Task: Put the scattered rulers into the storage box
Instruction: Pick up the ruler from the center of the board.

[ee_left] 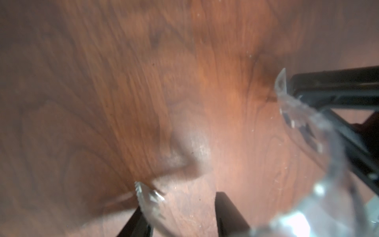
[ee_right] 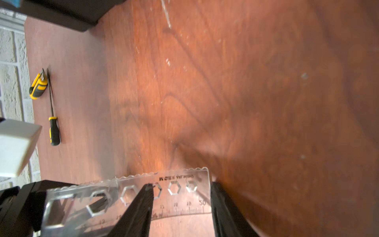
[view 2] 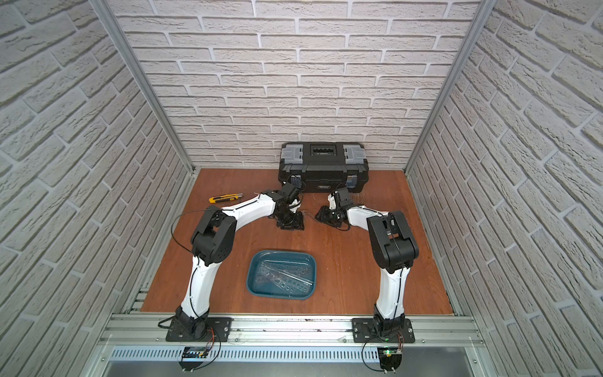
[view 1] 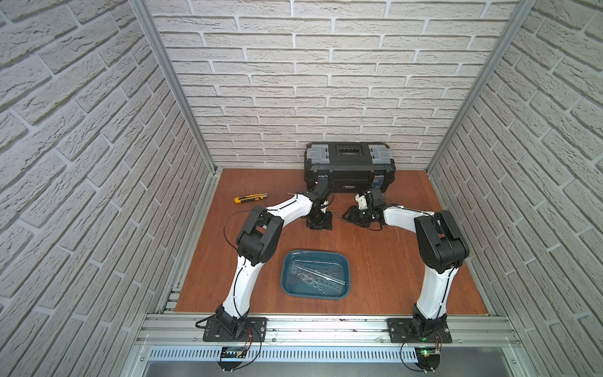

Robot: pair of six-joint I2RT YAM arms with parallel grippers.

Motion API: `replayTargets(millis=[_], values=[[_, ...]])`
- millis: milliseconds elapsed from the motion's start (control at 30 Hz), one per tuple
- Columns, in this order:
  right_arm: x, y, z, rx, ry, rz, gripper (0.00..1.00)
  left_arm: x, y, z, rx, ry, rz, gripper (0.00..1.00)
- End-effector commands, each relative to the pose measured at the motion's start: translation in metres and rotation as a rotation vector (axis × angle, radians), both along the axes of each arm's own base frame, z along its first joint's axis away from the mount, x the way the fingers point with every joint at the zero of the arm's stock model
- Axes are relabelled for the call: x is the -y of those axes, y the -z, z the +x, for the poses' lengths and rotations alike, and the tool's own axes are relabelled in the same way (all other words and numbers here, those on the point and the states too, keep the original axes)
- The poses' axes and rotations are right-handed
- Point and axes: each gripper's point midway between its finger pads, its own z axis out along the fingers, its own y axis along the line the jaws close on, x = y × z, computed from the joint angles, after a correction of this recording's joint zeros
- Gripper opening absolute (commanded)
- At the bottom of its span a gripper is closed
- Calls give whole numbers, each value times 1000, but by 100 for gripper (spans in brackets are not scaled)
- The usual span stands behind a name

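Observation:
The teal storage box (view 1: pixel 287 261) (view 2: pixel 253 264) sits at the table's front middle, with several clear rulers (view 1: pixel 319 277) lying in it. Both arms reach to the spot in front of the toolbox. My right gripper (ee_right: pixel 182 192) (view 1: pixel 354 217) stands open low over a clear ruler (ee_right: pixel 180 197) with hexagon holes. The ruler's end lies flat between the jaws, and one finger crosses over it. My left gripper (ee_left: pixel 180 205) (view 1: pixel 319 224) has its jaws apart, with a toothed ruler corner (ee_left: pixel 147 197) against one finger. That corner is not pinched. Another clear strip (ee_left: pixel 297 115) curves beside the right gripper.
A black toolbox (view 1: pixel 349 166) stands against the back wall, just behind both grippers. A yellow-black utility knife (view 1: pixel 250 198) (ee_right: pixel 38 86) lies at the back left, and a screwdriver (ee_right: pixel 54 131) lies near it. Brick walls close in three sides.

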Motion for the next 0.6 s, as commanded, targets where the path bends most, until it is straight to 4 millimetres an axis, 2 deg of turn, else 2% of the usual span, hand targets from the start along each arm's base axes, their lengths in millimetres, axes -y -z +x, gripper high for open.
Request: replayTargets(millis=[0, 67, 167, 300, 367, 567], values=[[-9, 47, -59, -250, -55, -22, 47, -10, 24, 0, 30, 62, 120, 46], [-8, 46, -61, -251, -52, -21, 46, -15, 21, 2, 54, 72, 159, 43], [-7, 42, -63, -248, -50, -23, 45, -23, 20, 4, 92, 91, 230, 33], [-5, 41, -65, -253, -53, -33, 45, -30, 14, 4, 142, 119, 314, 10], [-5, 29, -63, -224, -55, -31, 45, -33, 11, 4, 161, 127, 342, 0], [-6, 16, -64, -201, -67, -26, 45, -39, 1, 3, 184, 160, 372, 0]])
